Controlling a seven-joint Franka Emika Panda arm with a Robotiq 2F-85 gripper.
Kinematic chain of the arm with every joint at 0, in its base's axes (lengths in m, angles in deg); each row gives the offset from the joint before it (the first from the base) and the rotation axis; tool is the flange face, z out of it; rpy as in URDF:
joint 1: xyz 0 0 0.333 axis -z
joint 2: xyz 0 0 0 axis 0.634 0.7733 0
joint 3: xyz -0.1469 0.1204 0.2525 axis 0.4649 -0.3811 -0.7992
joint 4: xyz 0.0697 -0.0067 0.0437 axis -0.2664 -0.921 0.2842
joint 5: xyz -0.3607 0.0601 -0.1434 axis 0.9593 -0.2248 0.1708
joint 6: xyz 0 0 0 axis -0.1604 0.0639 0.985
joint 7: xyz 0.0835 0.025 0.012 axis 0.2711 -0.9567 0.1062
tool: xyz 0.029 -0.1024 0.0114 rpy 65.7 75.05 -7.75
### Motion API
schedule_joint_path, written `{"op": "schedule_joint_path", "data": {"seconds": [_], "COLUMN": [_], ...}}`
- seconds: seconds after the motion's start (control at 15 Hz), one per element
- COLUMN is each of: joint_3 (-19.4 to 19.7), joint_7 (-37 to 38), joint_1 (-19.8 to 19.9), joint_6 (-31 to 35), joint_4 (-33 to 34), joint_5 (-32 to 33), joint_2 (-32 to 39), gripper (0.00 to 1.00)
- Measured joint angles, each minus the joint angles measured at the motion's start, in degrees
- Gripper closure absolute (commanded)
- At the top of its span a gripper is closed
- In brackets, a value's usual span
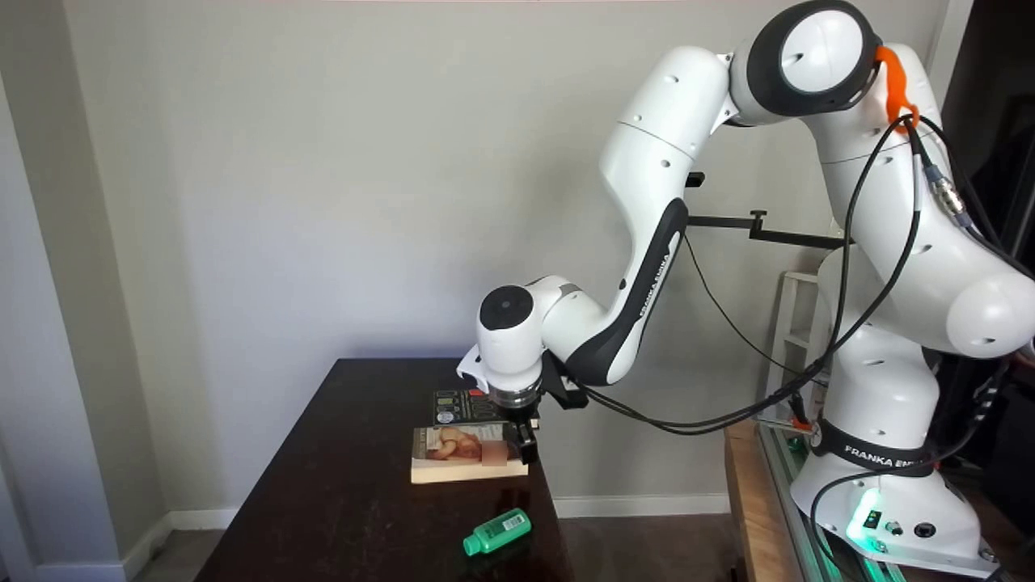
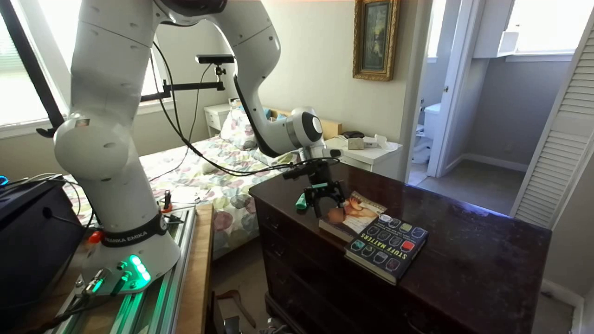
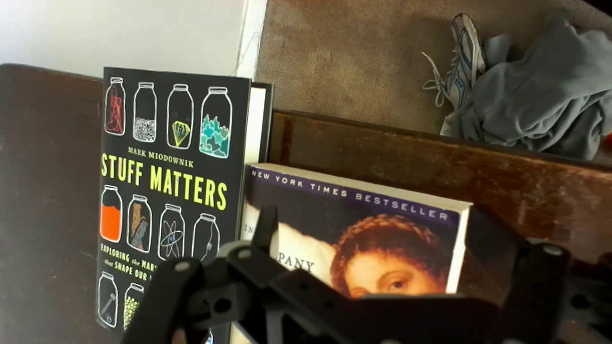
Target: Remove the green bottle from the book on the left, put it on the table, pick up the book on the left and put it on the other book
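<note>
The green bottle [image 1: 497, 531] lies on its side on the dark table, apart from the books; it also shows in an exterior view [image 2: 300, 202], partly behind the gripper. One book, a paperback with a portrait cover [image 3: 392, 248], lies flat, also in both exterior views [image 1: 453, 453] [image 2: 362, 208]. The other book, black "Stuff Matters" [image 3: 172, 167], lies flat beside it [image 2: 389, 246]. My gripper [image 3: 377, 229] is open and empty at the paperback [image 2: 330, 208]. In the wrist view one finger overlaps its cover and the other is beyond its page edge. Contact cannot be told.
The dark dresser top [image 1: 364, 453] bears everything; its edge runs close to the books and bottle. A wall stands behind it in an exterior view. A bed [image 2: 222, 204] is beyond the bottle's end. A shoe [image 3: 466, 62] and grey cloth [image 3: 540, 95] lie on the floor.
</note>
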Motion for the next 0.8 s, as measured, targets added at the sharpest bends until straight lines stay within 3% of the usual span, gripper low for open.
{"op": "schedule_joint_path", "data": {"seconds": [0.8], "joint_3": [-1.95], "joint_7": [-0.45], "joint_1": [1.84], "joint_6": [-2.82], "joint_4": [0.0], "joint_5": [0.89], "joint_2": [0.0], "gripper": [0.0]}}
